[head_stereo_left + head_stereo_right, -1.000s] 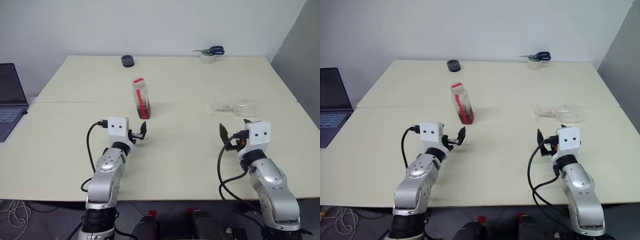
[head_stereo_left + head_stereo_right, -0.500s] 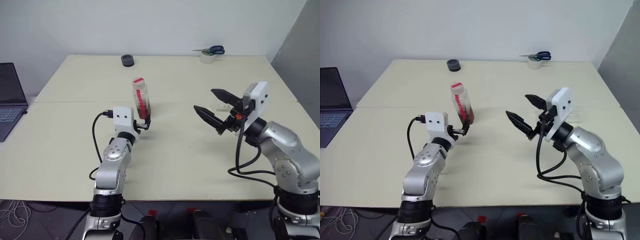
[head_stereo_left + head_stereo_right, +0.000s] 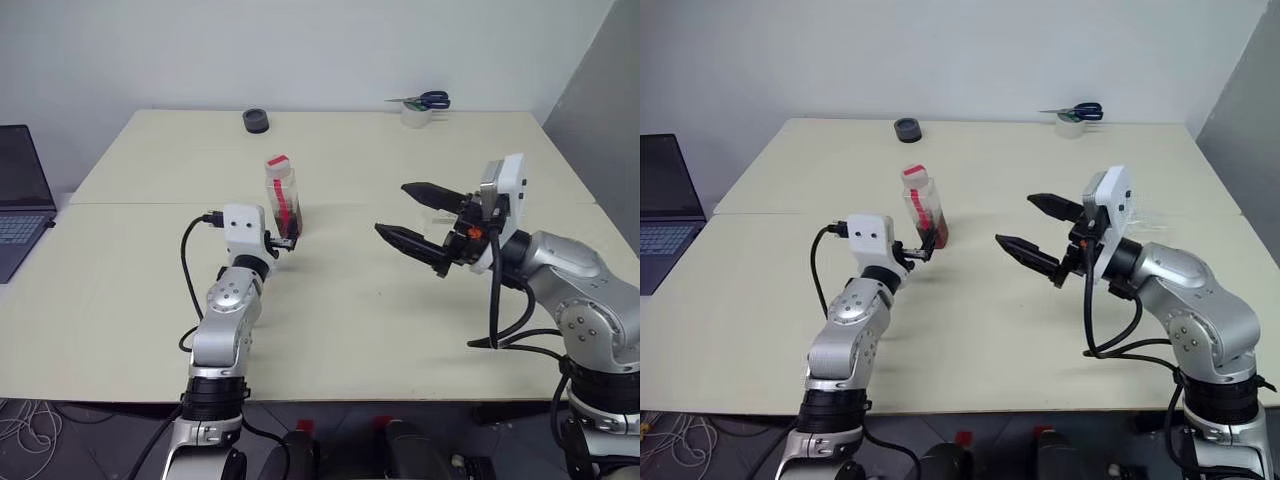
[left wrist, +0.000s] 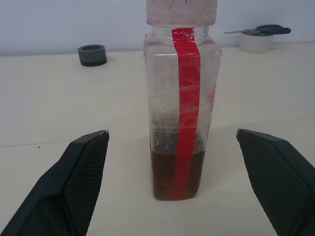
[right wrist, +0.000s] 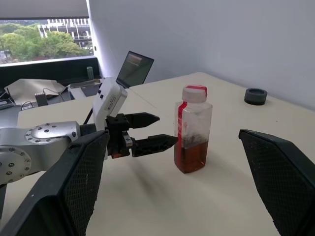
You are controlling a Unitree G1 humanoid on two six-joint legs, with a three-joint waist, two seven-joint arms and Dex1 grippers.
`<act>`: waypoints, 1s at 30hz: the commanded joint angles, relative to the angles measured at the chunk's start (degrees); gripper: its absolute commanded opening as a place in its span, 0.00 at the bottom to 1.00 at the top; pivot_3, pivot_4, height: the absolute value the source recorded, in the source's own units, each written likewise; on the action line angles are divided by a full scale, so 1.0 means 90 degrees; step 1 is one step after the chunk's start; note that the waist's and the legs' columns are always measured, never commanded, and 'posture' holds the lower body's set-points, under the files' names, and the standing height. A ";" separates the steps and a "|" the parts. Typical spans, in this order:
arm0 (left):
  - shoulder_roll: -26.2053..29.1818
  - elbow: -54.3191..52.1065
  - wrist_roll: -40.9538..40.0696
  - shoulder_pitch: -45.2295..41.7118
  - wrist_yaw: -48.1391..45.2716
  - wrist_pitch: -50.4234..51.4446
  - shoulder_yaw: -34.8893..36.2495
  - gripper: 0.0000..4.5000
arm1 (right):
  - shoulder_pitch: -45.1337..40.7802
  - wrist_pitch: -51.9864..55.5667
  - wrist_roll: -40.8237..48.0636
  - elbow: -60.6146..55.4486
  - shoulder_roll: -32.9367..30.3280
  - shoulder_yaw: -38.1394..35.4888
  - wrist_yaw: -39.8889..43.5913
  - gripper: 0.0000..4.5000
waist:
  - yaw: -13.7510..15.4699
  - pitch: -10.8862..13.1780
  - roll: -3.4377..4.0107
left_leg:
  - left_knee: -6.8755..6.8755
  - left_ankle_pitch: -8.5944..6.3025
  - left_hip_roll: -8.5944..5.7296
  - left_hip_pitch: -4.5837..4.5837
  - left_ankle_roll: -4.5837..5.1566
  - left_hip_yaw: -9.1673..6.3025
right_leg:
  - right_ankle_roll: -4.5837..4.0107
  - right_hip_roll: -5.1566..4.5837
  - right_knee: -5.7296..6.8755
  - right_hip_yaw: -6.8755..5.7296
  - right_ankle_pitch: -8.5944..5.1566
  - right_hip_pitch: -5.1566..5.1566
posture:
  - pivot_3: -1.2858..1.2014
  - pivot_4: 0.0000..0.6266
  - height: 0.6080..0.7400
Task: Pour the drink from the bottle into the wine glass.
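The bottle stands upright in the middle of the table, clear with a red strip and a pink cap. The amber-brown drink fills its lowest part. My left gripper is level and open just in front of the bottle, its fingertips short of the bottle's sides. My right gripper hangs open above the table to the right of the bottle, pointing left toward it. The wine glass lies mostly hidden behind my right hand; a bit of clear glass shows.
A grey roll sits at the table's far edge. Scissors lie on a tape roll at the far right. A laptop is on the left side table. A seam runs across the tabletop behind the bottle.
My right arm rose from the table's near right and swung left, turning its open gripper toward the bottle. My left gripper edged forward toward the bottle.
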 commanded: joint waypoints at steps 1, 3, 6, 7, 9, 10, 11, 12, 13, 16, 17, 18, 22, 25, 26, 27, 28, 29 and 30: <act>0.0002 0.0031 0.0024 -0.0228 -0.0041 -0.0289 -0.0013 0.99 | 0.0042 -0.0055 0.0144 -0.0306 0.0017 -0.0039 -0.0097 1.00 | 0.0001 0.0000 0.0000 | 0.0000 0.0000 0.0000 0.0000 0.0000 -0.0001 | 0.0000 0.0000 0.0000 -0.0001 0.0000 0.0000 | 0.52 0.24 1.00; -0.0010 0.0216 0.0024 -0.0337 -0.0059 -0.0402 -0.0026 0.99 | 0.0068 -0.0072 0.0132 -0.0318 0.0053 -0.0027 -0.0162 1.00 | 0.0000 0.0000 0.0000 | 0.0000 0.0000 0.0000 0.0000 0.0000 0.0000 | 0.0000 0.0000 0.0000 0.0000 0.0000 0.0000 | 0.52 0.24 1.00; -0.0017 0.0504 0.0028 -0.0535 -0.0091 -0.0578 -0.0039 0.99 | 0.0091 -0.0081 0.0133 -0.0351 0.0085 -0.0001 -0.0242 1.00 | 0.0000 0.0000 -0.0001 | 0.0000 0.0000 0.0000 0.0000 0.0000 -0.0001 | 0.0000 0.0000 0.0000 -0.0001 0.0000 0.0000 | 0.52 0.24 1.00; -0.0016 0.0607 0.0031 -0.0602 -0.0095 -0.0639 -0.0032 0.99 | 0.0091 -0.0076 0.0133 -0.0368 0.0090 0.0008 -0.0261 1.00 | 0.0000 0.0000 -0.0001 | 0.0000 0.0000 0.0000 0.0000 0.0000 0.0000 | 0.0000 0.0000 0.0000 -0.0001 0.0000 0.0000 | 0.52 0.24 1.00; -0.0008 0.0793 0.0035 -0.0713 -0.0110 -0.0750 -0.0015 0.99 | 0.0084 -0.0058 0.0139 -0.0395 0.0099 0.0024 -0.0299 1.00 | 0.0000 0.0001 -0.0001 | 0.0000 0.0000 0.0000 0.0000 0.0000 0.0000 | 0.0000 0.0000 0.0000 0.0000 0.0000 -0.0001 | 0.52 0.24 1.00; -0.0002 0.0874 0.0033 -0.0762 -0.0120 -0.0800 -0.0005 0.99 | 0.0082 -0.0044 0.0150 -0.0417 0.0104 0.0031 -0.0326 1.00 | -0.0001 0.0001 -0.0001 | 0.0000 0.0000 0.0000 -0.0001 0.0000 0.0000 | 0.0000 0.0000 0.0000 0.0000 0.0000 -0.0001 | 0.52 0.24 1.00; 0.0013 0.0997 0.0041 -0.0842 -0.0138 -0.0874 0.0001 0.99 | 0.0082 -0.0034 0.0152 -0.0434 0.0099 0.0034 -0.0355 1.00 | -0.0001 0.0001 -0.0001 | 0.0000 0.0000 0.0000 0.0000 0.0000 0.0001 | 0.0000 0.0000 0.0000 0.0000 0.0000 -0.0002 | 0.52 0.24 1.00; 0.0054 0.1143 0.0072 -0.0933 -0.0166 -0.0985 -0.0001 0.99 | 0.0077 -0.0017 0.0157 -0.0445 0.0093 0.0023 -0.0392 1.00 | 0.0000 0.0001 -0.0001 | 0.0000 0.0000 0.0000 0.0000 0.0000 0.0000 | 0.0000 0.0000 0.0000 0.0000 0.0000 -0.0002 | 0.52 0.24 1.00; 0.0096 0.1274 0.0098 -0.1010 -0.0193 -0.1081 -0.0001 0.99 | 0.0077 -0.0003 0.0166 -0.0455 0.0084 0.0006 -0.0427 1.00 | 0.0000 0.0001 -0.0001 | 0.0000 0.0000 0.0000 -0.0001 0.0000 0.0000 | 0.0000 0.0000 0.0000 0.0000 0.0000 -0.0002 | 0.52 0.24 1.00; 0.0173 0.1655 0.0077 -0.1207 -0.0259 -0.1274 0.0048 0.99 | 0.0068 0.0014 0.0186 -0.0475 0.0056 -0.0027 -0.0515 1.00 | -0.0001 0.0001 -0.0001 | 0.0001 0.0000 -0.0001 0.0000 0.0000 0.0000 | 0.0000 0.0000 0.0000 0.0000 0.0000 -0.0002 | 0.52 0.24 1.00; 0.0191 0.1825 0.0070 -0.1287 -0.0297 -0.1345 0.0046 0.99 | 0.0066 0.0012 0.0185 -0.0485 0.0052 -0.0030 -0.0545 1.00 | -0.0001 0.0001 -0.0001 | 0.0001 0.0000 0.0000 -0.0001 0.0000 0.0000 | 0.0000 0.0000 0.0000 0.0000 0.0000 -0.0002 | 0.52 0.24 1.00; 0.0203 0.1981 0.0068 -0.1360 -0.0327 -0.1421 0.0039 0.99 | 0.0062 0.0009 0.0184 -0.0494 0.0051 -0.0030 -0.0576 1.00 | 0.0000 0.0001 -0.0001 | 0.0000 0.0000 0.0000 -0.0001 0.0000 0.0000 | 0.0000 0.0000 0.0000 -0.0001 0.0000 -0.0003 | 0.52 0.24 1.00; 0.0216 0.2697 0.0100 -0.1757 -0.0421 -0.1793 0.0022 0.99 | 0.0049 0.0016 0.0224 -0.0523 0.0022 -0.0007 -0.0657 1.00 | 0.0000 0.0001 -0.0002 | 0.0001 0.0000 -0.0002 -0.0001 0.0000 0.0000 | 0.0000 0.0000 0.0000 -0.0001 0.0000 -0.0002 | 0.52 0.24 1.00; 0.0232 0.3167 0.0120 -0.2004 -0.0413 -0.2060 0.0073 0.99 | 0.0025 0.0022 0.0238 -0.0518 -0.0013 -0.0012 -0.0693 1.00 | -0.0002 0.0002 -0.0003 | 0.0001 0.0000 -0.0002 -0.0002 0.0000 -0.0001 | 0.0000 0.0000 0.0000 -0.0002 0.0000 -0.0003 | 0.52 0.24 1.00; 0.0235 0.3266 0.0128 -0.2059 -0.0410 -0.2136 0.0081 0.99 | 0.0017 0.0026 0.0246 -0.0509 -0.0028 -0.0029 -0.0713 1.00 | -0.0003 0.0002 -0.0003 | 0.0001 0.0000 -0.0002 -0.0002 0.0000 -0.0001 | 0.0000 0.0000 0.0000 -0.0001 0.0000 -0.0004 | 0.52 0.24 1.00; 0.0239 0.3352 0.0140 -0.2105 -0.0406 -0.2212 0.0085 0.99 | 0.0015 0.0027 0.0253 -0.0501 -0.0038 -0.0048 -0.0737 1.00 | -0.0004 0.0002 -0.0003 | 0.0000 0.0000 -0.0002 -0.0002 0.0000 -0.0001 | 0.0000 0.0000 0.0000 -0.0001 0.0000 -0.0004 | 0.52 0.24 1.00; 0.0242 0.3432 0.0153 -0.2146 -0.0403 -0.2280 0.0089 0.99 | 0.0016 0.0029 0.0262 -0.0492 -0.0046 -0.0069 -0.0761 1.00 | -0.0004 0.0002 -0.0003 | 0.0000 0.0000 -0.0002 -0.0002 0.0000 -0.0001 | 0.0000 0.0000 -0.0001 -0.0001 0.0000 -0.0005 | 0.52 0.24 1.00; 0.0242 0.3503 0.0162 -0.2184 -0.0400 -0.2336 0.0094 0.99 | 0.0019 0.0030 0.0269 -0.0482 -0.0054 -0.0087 -0.0776 1.00 | -0.0004 0.0002 -0.0003 | 0.0000 0.0000 -0.0002 -0.0002 0.0000 0.0000 | 0.0000 0.0000 0.0000 0.0000 0.0000 -0.0005 | 0.52 0.24 1.00; 0.0240 0.3590 0.0169 -0.2236 -0.0382 -0.2390 0.0109 0.99 | 0.0024 0.0030 0.0271 -0.0471 -0.0064 -0.0101 -0.0783 1.00 | -0.0004 0.0002 -0.0003 | 0.0000 0.0000 -0.0002 -0.0002 -0.0001 0.0000 | 0.0000 0.0000 0.0000 0.0000 0.0000 -0.0005 | 0.52 0.24 1.00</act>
